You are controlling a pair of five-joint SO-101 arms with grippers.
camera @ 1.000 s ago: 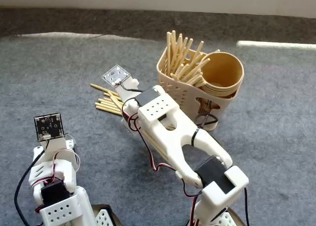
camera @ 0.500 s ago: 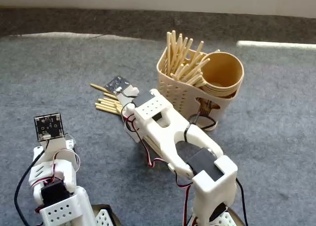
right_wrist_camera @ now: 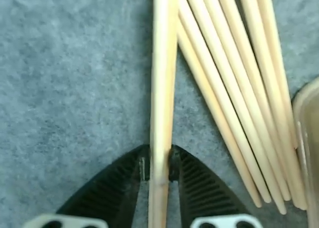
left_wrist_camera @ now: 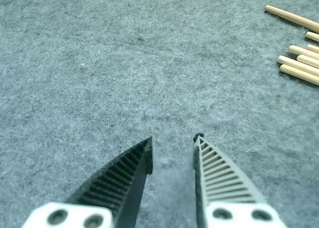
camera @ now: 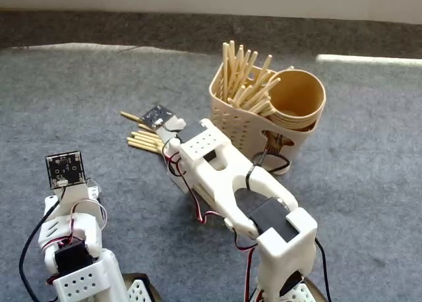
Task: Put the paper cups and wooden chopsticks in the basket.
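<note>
On the grey carpeted tabletop [camera: 79,97], towards the far right, stands a cream perforated plastic basket [camera: 254,127]. A sheaf of pale wooden chopsticks [camera: 245,74] leans upright in its left part. A nested stack of tan paper cups [camera: 298,94] lies tilted in its right part, with the open mouth facing up and outward.

Just beside the basket on its left, a small pile of loose wooden chopsticks [camera: 140,141] lies flat on the carpet, roughly parallel to one another.

The white right arm [camera: 224,173] stretches from the near edge across to that pile, with its wrist over the sticks. From its own camera, the right gripper [right_wrist_camera: 159,159] has its black ribbed fingers [right_wrist_camera: 124,188] pressed against either side of a pair of chopsticks [right_wrist_camera: 162,78] lying side by side, pinching them. The rest of the pile [right_wrist_camera: 234,88] fans away next to them, and a sliver of the basket's rim [right_wrist_camera: 309,133] shows at the edge.

The left arm [camera: 69,210] sits at the near left, well apart from the basket. The left gripper [left_wrist_camera: 174,138] points down at bare carpet with its two fingers apart and nothing between them. A few chopstick ends [left_wrist_camera: 299,63] lie off to one side.
</note>
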